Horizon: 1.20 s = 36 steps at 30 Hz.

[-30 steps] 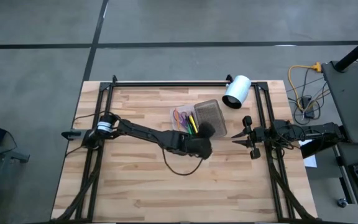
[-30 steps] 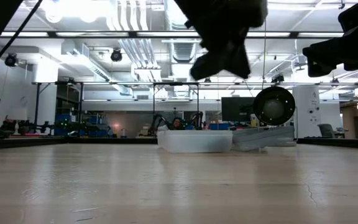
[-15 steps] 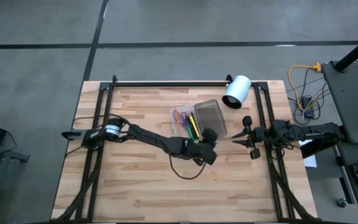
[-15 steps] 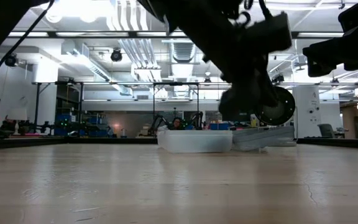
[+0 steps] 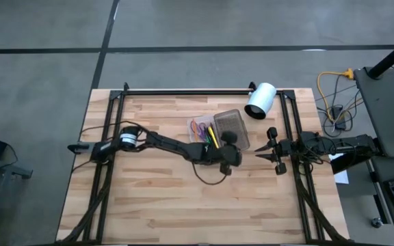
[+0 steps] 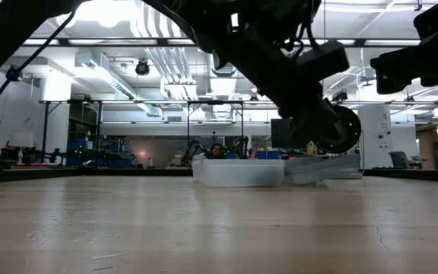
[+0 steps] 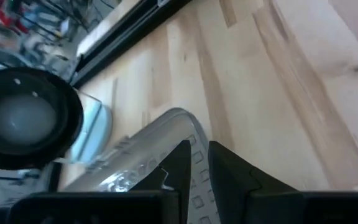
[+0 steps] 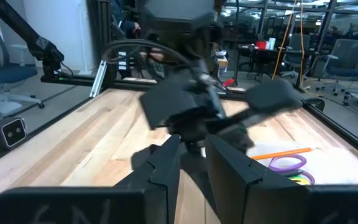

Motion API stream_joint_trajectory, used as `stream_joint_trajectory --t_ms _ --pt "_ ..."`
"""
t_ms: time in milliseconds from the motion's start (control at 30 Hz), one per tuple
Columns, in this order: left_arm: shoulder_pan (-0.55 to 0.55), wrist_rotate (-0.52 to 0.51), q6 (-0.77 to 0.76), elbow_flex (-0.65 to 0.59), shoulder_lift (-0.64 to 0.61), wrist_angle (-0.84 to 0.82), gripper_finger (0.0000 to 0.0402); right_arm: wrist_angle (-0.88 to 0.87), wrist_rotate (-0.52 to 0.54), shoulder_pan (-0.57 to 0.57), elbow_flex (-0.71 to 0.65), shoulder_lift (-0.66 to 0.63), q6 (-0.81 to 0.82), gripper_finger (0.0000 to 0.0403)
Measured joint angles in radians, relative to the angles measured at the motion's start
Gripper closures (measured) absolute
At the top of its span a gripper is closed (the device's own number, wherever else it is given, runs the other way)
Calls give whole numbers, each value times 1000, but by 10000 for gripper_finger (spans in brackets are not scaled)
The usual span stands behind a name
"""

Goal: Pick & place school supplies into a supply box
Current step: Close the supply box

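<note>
The box (image 5: 219,130) sits on the worktop (image 5: 149,198) near the middle of the far half, its whitish tray beside its grey ribbed lid (image 5: 232,128). Pencils (image 5: 212,135) and purple scissors (image 5: 198,127) already lie in the tray. No supplies show loose on the wood.

The left gripper (image 5: 230,139) reaches across from the left edge and hangs over the lid's near end. In the left wrist view its fingers (image 7: 180,163) stand narrow, a thin gap between them, with the ribbed lid just past their tips; they hold nothing I can make out. The right gripper (image 5: 267,149) waits at the right edge, its fingers (image 8: 166,163) also narrow and empty.

The risk, as I judge it, lies in the light plastic. If the fingers press down on the lid off-centre, the box may skid toward the white cylinder (image 5: 260,100) or tip and spill the pencils. A protruding pencil could also jam the lid on closing.
</note>
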Motion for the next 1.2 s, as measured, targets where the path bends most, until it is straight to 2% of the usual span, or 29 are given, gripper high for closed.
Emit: stream_joint_trajectory --t_ms 133,467,1200 --pt "19 52 -34 -10 0 -6 361 0 0 0 0 0 0 335" --pt "27 102 -72 -50 1 -19 361 0 0 0 0 0 0 335" --pt "49 120 -94 -66 2 -11 361 0 0 0 0 0 0 335"
